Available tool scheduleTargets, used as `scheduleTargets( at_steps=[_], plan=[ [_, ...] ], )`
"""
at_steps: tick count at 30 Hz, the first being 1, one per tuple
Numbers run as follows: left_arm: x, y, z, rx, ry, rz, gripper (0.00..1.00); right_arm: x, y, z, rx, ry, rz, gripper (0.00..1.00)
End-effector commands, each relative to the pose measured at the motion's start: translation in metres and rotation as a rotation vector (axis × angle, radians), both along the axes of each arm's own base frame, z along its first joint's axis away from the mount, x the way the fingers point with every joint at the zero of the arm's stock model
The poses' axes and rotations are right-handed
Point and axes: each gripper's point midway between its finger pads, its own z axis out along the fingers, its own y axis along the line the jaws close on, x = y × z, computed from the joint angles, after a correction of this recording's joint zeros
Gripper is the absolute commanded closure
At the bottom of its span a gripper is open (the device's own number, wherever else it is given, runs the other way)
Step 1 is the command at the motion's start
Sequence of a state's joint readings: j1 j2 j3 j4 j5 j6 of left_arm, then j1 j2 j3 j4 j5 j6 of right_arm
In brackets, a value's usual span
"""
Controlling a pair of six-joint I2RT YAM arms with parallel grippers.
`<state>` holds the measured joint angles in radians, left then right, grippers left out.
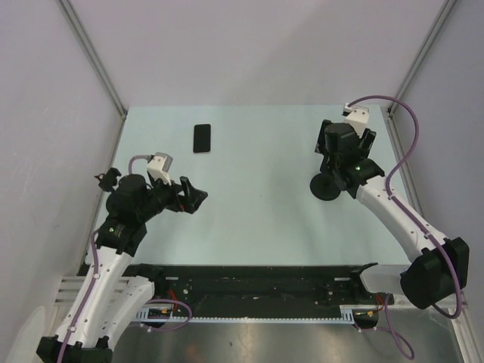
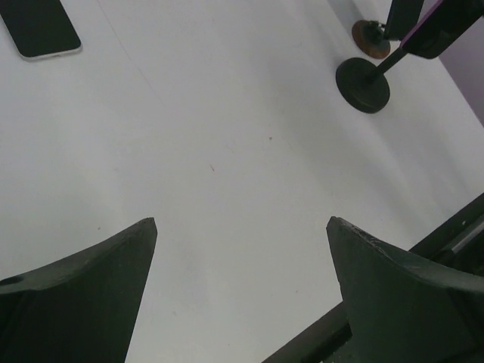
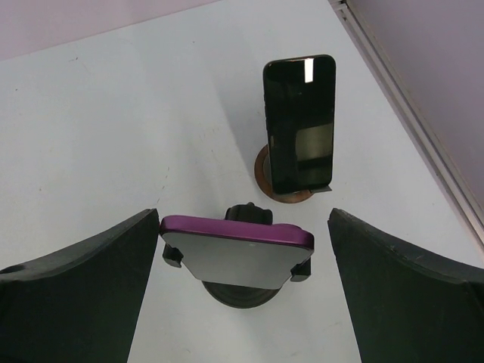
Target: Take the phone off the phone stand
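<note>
A purple-cased phone (image 3: 240, 253) sits clamped in a black phone stand (image 3: 240, 293) with a round base, which also shows in the top view (image 1: 326, 187). My right gripper (image 3: 242, 215) is open and straddles the phone, one finger at each side; the left finger is very near its edge and the right finger stands apart from it. In the top view the right gripper (image 1: 342, 160) hides the phone. My left gripper (image 2: 242, 221) is open and empty above bare table at the left (image 1: 194, 200).
A second black phone (image 3: 299, 125) stands on a brown round stand (image 3: 266, 185) just behind the purple one. A third black phone (image 1: 202, 138) lies flat at the table's far left-middle, also in the left wrist view (image 2: 41, 29). The table's right edge rail (image 3: 412, 113) runs close by.
</note>
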<state>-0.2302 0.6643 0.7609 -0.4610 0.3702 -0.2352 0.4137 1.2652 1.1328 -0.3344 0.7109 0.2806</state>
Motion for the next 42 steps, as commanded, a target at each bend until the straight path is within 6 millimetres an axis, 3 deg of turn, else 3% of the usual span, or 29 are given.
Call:
scheduleTargets(
  at_steps=[1, 5, 10, 14, 17, 18, 20, 21, 23, 24, 30, 37, 42],
  plan=[
    [0.007, -0.009, -0.01, -0.011, -0.073, -0.024, 0.0, 0.013, 0.0, 0.025, 0.04, -0.108, -0.07, 0.0],
    [0.009, -0.01, -0.031, 0.017, -0.053, -0.014, 0.0, 0.019, -0.004, 0.015, 0.005, -0.095, -0.118, 0.0],
    [0.008, -0.017, -0.03, 0.034, -0.067, -0.044, 0.0, 0.024, -0.009, 0.004, -0.038, -0.084, -0.172, 0.0],
    [0.006, -0.021, -0.033, 0.037, -0.06, -0.056, 0.0, 0.021, -0.007, 0.005, -0.051, -0.088, -0.186, 0.07],
    [0.005, -0.025, -0.033, 0.037, -0.06, -0.07, 0.0, 0.019, -0.003, 0.004, -0.066, -0.074, -0.165, 0.18],
    [0.004, -0.025, -0.034, 0.04, -0.057, -0.072, 0.0, 0.018, 0.001, 0.005, -0.069, -0.071, -0.146, 0.29],
    [0.003, -0.028, -0.034, 0.04, -0.058, -0.085, 0.0, 0.017, 0.009, 0.005, -0.074, -0.063, -0.106, 0.42],
    [0.003, -0.029, -0.035, 0.044, -0.058, -0.093, 0.0, 0.015, 0.013, 0.009, -0.07, -0.068, -0.088, 0.56],
    [-0.001, -0.035, -0.034, 0.038, -0.056, -0.124, 0.0, 0.014, 0.027, 0.012, -0.064, -0.072, -0.024, 0.68],
    [-0.002, -0.038, -0.031, 0.032, -0.055, -0.138, 0.0, 0.011, 0.031, 0.017, -0.054, -0.082, 0.002, 0.79],
    [-0.006, -0.064, -0.011, 0.014, -0.07, -0.233, 0.0, 0.0, 0.099, 0.038, 0.025, -0.12, 0.362, 0.98],
    [-0.005, -0.097, 0.006, -0.005, -0.101, -0.307, 0.0, -0.033, 0.163, 0.049, 0.082, -0.134, 0.65, 1.0],
    [-0.01, -0.126, -0.003, -0.002, -0.088, -0.342, 0.0, -0.064, 0.212, 0.052, 0.082, -0.166, 0.848, 1.0]
  ],
)
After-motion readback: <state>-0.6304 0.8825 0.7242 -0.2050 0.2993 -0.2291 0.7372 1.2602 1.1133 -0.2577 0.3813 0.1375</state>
